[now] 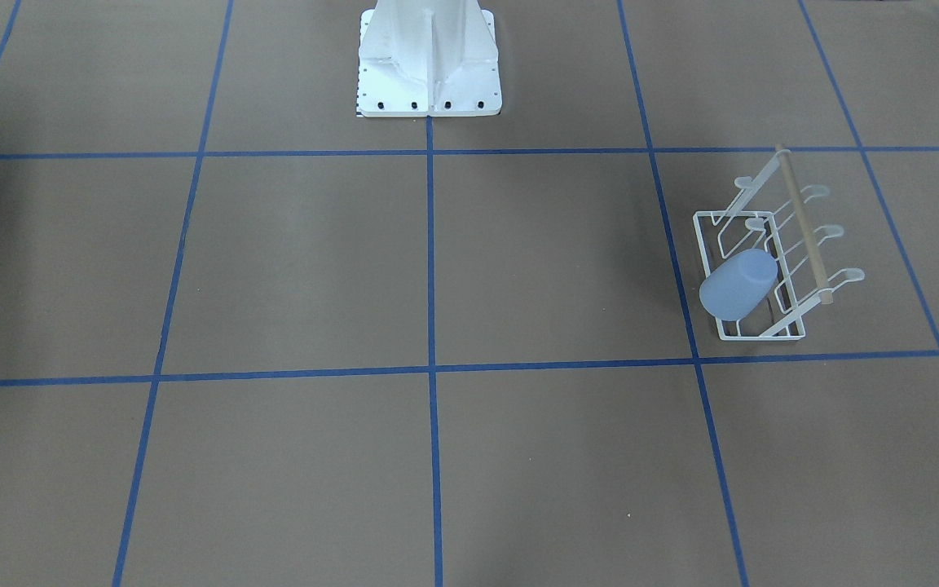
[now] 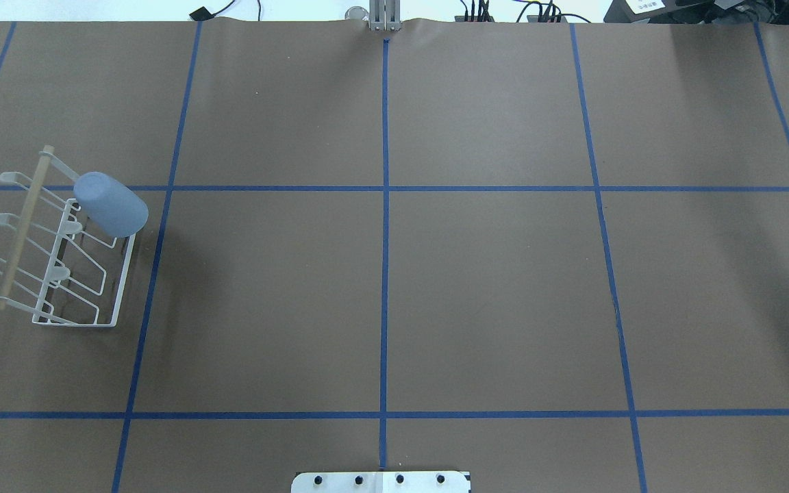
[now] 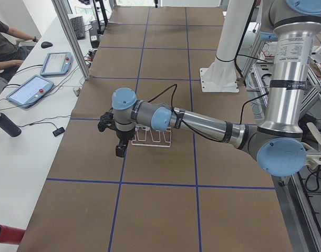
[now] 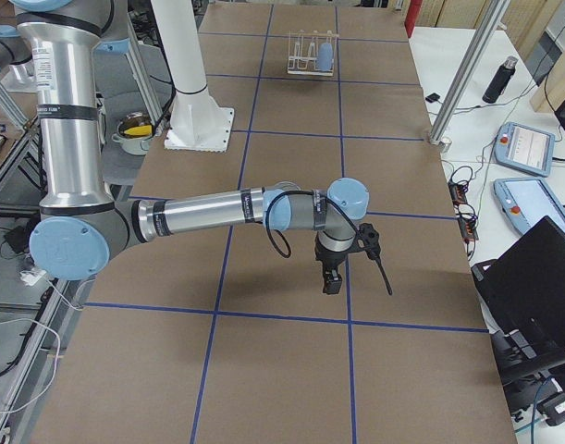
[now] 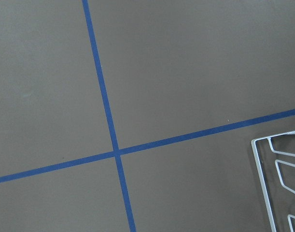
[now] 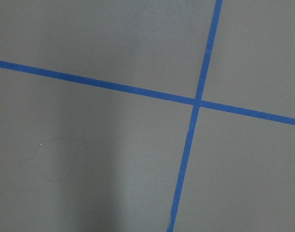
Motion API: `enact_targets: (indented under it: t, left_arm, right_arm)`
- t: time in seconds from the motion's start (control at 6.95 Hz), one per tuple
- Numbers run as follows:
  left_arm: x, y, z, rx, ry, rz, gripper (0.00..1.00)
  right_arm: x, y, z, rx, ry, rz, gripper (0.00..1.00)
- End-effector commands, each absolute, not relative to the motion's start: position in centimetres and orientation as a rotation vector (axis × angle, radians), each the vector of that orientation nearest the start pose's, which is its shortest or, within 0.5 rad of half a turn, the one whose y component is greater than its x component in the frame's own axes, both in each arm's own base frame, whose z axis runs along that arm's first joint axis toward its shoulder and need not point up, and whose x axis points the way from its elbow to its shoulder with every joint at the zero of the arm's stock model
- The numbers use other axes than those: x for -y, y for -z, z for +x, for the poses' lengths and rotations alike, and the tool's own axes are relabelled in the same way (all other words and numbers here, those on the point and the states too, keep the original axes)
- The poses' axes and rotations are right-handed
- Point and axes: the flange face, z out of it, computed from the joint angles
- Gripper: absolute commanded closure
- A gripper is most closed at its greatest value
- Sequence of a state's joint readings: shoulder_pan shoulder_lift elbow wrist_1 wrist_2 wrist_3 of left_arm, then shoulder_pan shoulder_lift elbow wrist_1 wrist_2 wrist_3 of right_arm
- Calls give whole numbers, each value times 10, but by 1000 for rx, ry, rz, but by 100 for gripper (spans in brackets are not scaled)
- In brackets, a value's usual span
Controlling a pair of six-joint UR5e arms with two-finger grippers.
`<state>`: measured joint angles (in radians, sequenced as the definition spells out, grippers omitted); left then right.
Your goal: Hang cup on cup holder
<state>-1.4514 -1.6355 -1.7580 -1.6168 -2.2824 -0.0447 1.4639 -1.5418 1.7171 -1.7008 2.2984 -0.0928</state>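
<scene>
Cup sits mouth-down, tilted over a prong at far end of cup holder, table's left, so prob. hung; left gripper hovers nr it, right gripper well apart, claw widths unreadable.

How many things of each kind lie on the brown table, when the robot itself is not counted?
cup: 1
rack: 1
total: 2
</scene>
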Motion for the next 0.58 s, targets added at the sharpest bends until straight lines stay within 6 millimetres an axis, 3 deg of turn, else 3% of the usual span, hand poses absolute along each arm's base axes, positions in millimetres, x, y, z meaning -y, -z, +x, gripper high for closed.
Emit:
enact_targets:
  t: [0.0, 0.29, 0.43]
  left_arm:
    - [530, -525, -4, -729, -184, 240, 2]
    - [532, -526, -5, -721, -185, 242, 2]
    - [530, -516, -6, -719, -188, 260, 2]
  right_arm:
    - [489, -590, 15, 762, 211, 60, 0]
    - [480, -601, 17, 767, 199, 38, 0]
    - [481, -603, 16, 768, 195, 34, 0]
